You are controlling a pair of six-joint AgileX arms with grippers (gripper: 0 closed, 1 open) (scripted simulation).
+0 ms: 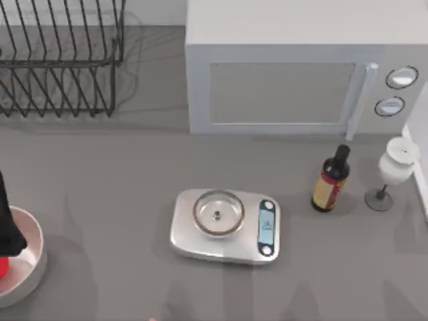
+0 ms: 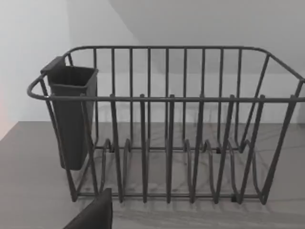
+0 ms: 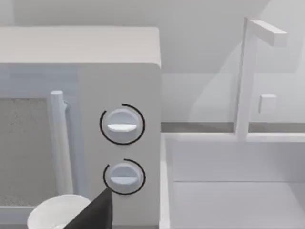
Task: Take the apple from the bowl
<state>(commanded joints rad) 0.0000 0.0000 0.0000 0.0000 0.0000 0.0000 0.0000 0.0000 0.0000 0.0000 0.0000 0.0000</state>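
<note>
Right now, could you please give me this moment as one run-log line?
apple: in bowl, table's left edge | left arm: dark shape over bowl | scale: centre, plate bare | step: apple not yet out

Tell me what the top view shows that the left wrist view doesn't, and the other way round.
Top view adds: the wide white bowl at the table's left edge, the small red apple inside it, the left gripper above them, the silver kitchen scale with its round steel plate, the white microwave, the dark bottle with a yellow-red label and the white wine glass. Left wrist view adds: the dark grey cutlery cup hung on the rack's end. Shared: the black wire dish rack and the grey table.
</note>
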